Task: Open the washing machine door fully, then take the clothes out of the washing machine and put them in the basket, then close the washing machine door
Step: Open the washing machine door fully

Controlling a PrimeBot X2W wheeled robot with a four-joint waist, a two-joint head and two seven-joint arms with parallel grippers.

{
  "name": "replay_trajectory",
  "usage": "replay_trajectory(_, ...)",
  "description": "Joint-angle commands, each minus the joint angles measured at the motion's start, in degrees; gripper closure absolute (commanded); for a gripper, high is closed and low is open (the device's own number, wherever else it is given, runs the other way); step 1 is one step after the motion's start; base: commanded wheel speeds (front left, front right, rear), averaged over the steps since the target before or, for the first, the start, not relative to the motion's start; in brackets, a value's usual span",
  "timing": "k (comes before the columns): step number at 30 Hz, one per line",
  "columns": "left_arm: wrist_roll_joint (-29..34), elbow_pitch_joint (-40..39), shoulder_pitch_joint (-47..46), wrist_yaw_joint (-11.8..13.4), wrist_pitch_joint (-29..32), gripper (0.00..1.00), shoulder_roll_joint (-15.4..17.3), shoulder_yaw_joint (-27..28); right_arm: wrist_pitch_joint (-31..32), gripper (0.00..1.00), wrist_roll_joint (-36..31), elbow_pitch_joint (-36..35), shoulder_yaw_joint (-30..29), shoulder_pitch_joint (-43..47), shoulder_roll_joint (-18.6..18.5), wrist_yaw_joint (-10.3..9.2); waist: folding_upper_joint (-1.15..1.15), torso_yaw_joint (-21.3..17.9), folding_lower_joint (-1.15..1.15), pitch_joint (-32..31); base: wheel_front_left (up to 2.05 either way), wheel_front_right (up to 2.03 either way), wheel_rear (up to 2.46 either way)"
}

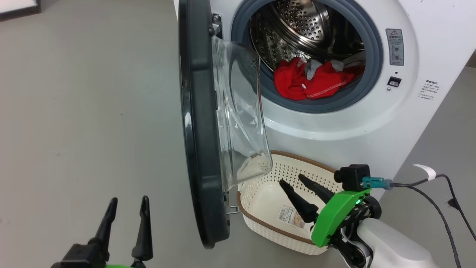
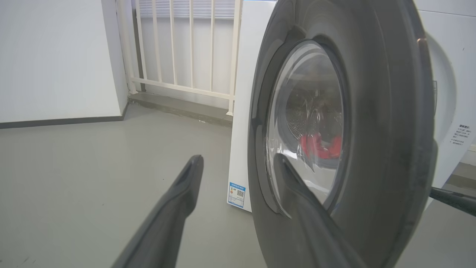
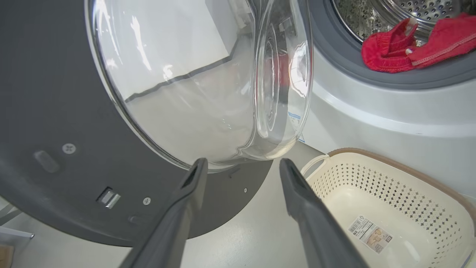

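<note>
**Inspector:** Door status?

**Assessor:** The washing machine door (image 1: 200,123) stands open. It is seen edge-on down the centre-left of the head view. Its glass bowl (image 1: 241,111) bulges toward the right of the frame and overhangs the left end of the basket (image 1: 267,227).

**Inspector:** Load?

**Assessor:** The clothes (image 1: 308,82) are red with white stitching, with a pale grey-white piece among them. They lie at the front lip of the drum (image 1: 297,26), upper right of the frame, partly on the grey ring of the washing machine (image 1: 334,123).

**Inspector:** Basket?

**Assessor:** It is on the floor (image 1: 93,111), lower centre-right, just in front of the machine and beside the door's lower edge. A paper sticker (image 1: 292,216) shows on its bottom.

**Inspector:** Hands?

**Assessor:** The left hand (image 1: 129,200) is at the lower left of the frame, fingers spread wide, gripping nothing and apart from the door. Its wrist view faces the door's outer side, with red visible through the glass. The right hand (image 1: 292,179) is at the lower right, fingers wide apart above the basket's interior, gripping nothing. In its wrist view the fingertips point at the lower edge of the glass bowl. They do not touch it.
</note>
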Motion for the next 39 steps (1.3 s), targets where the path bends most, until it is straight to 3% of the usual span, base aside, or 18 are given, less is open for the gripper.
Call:
replay_trajectory(1,-0.52,-1.20,-1.03,0.32,0.02,0.00,0.80,1.63,-2.10,0.00,-1.89,0.02,-0.80,0.23,0.87,0.37,0.00,-0.09,0.00,-0.06,0.00,0.00,0.00)
replay_trajectory(6,-0.66,-1.09,-1.08,0.29,-0.20,0.00,0.93,1.41,-5.66,0.00,-6.44,2.55,-5.26,1.78,3.37,0.37,0.00,-0.22,0.00,-0.14,0.00,0.00,0.00)
replay_trajectory(10,-0.75,-1.06,-0.99,0.27,-0.52,0.00,1.12,1.37,-6.37,0.00,-13.98,2.36,-10.75,2.98,4.26,0.37,0.00,-0.56,0.00,-0.22,0.00,0.00,0.00)
replay_trajectory(15,-0.79,-1.02,-0.80,0.40,-0.84,0.00,1.32,1.34,-6.41,0.00,-29.12,-3.28,-23.49,7.88,6.64,0.37,0.00,-1.00,0.00,-0.34,0.00,0.00,0.00)
replay_trajectory(23,-0.68,-0.90,-0.98,0.44,-1.35,0.00,1.42,0.97,-6.42,0.00,-44.83,-13.69,-33.81,15.69,9.33,0.37,0.00,-1.19,0.00,-0.33,0.00,0.00,0.00)
replay_trajectory(28,-0.47,-0.68,-1.13,0.47,-1.71,0.00,1.54,0.66,-6.43,0.00,-43.59,-17.55,-33.90,18.81,9.42,0.37,0.00,-1.12,0.00,-0.42,0.00,0.00,0.00)
replay_trajectory(39,-0.49,-0.46,-0.86,0.84,-2.04,0.00,1.72,0.29,-6.43,0.00,-42.11,-18.49,-34.28,20.06,9.43,0.37,0.00,-0.99,0.00,-0.61,0.00,0.00,0.00)
